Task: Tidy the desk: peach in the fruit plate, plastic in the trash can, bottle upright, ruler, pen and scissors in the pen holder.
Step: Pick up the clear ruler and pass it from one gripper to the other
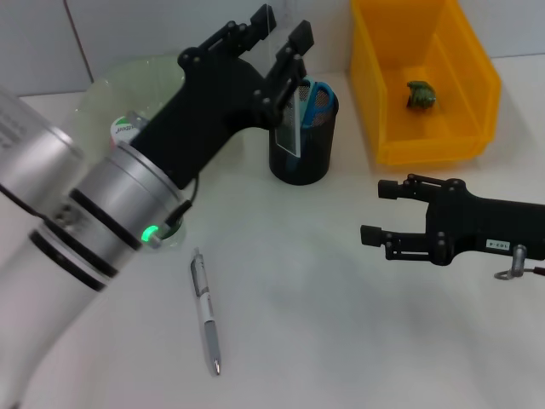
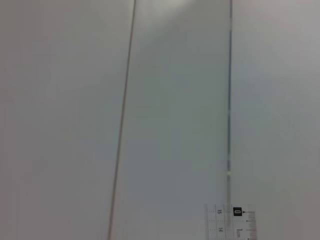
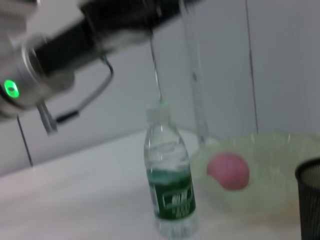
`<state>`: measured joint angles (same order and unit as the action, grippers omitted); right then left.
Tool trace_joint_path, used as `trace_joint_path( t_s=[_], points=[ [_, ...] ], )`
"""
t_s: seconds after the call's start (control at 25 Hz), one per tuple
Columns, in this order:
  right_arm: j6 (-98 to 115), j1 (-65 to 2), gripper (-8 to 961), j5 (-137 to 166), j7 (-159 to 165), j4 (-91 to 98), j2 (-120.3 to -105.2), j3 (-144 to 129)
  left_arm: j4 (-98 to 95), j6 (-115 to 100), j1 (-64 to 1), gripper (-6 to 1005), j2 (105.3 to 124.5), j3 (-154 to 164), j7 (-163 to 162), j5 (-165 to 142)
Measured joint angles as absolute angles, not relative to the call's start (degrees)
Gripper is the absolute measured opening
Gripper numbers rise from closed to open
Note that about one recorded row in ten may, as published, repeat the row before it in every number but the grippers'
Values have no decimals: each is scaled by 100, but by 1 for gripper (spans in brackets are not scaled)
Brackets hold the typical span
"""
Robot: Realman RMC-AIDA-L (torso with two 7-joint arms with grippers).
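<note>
Left gripper (image 1: pixel 285 38) sits above the black mesh pen holder (image 1: pixel 301 145), fingers closed on a clear ruler (image 1: pixel 292 119) that hangs upright with its lower end in front of the holder. Blue-handled scissors (image 1: pixel 319 98) stand in the same holder, just beside the ruler. In the left wrist view only a short end of the ruler shows at the bottom edge, printed scale markings visible.

Right gripper (image 1: pixel 375 213) hovers over bare table (image 1: pixel 341 324) on the robot's right, near the orange bin. Its two fingers are spread apart and nothing is between them.

Pen (image 1: pixel 205 311) lies flat on the table in front of the robot, well apart from the holder, tip pointing toward the robot.

Orange bin (image 1: pixel 477 94) stands at the far right, with a crumpled green piece of plastic (image 1: pixel 421 95) inside.

Right wrist view: water bottle (image 3: pixel 170 195) with green label stands upright (cap on), and just beside it a pale green plate (image 3: pixel 265 170) holds the pink peach (image 3: pixel 228 171). In the head view the left arm hides most of these.
</note>
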<state>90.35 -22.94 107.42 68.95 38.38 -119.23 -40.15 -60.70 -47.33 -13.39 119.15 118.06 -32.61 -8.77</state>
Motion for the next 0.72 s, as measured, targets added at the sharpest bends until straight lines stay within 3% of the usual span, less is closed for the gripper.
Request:
trace_joint_path(
  t_s=[0.32,0.72],
  points=[
    [8798,-2220,814,9657,5059,2593,-11933,-3969,-5651,-4786,-1612,403,11916,13033,-888,1834],
    [8709,-2628,814,8413,2730,549,-11960,-3976,-5326,-5300,-1499,403,11917,13638,-116,2635]
  ],
)
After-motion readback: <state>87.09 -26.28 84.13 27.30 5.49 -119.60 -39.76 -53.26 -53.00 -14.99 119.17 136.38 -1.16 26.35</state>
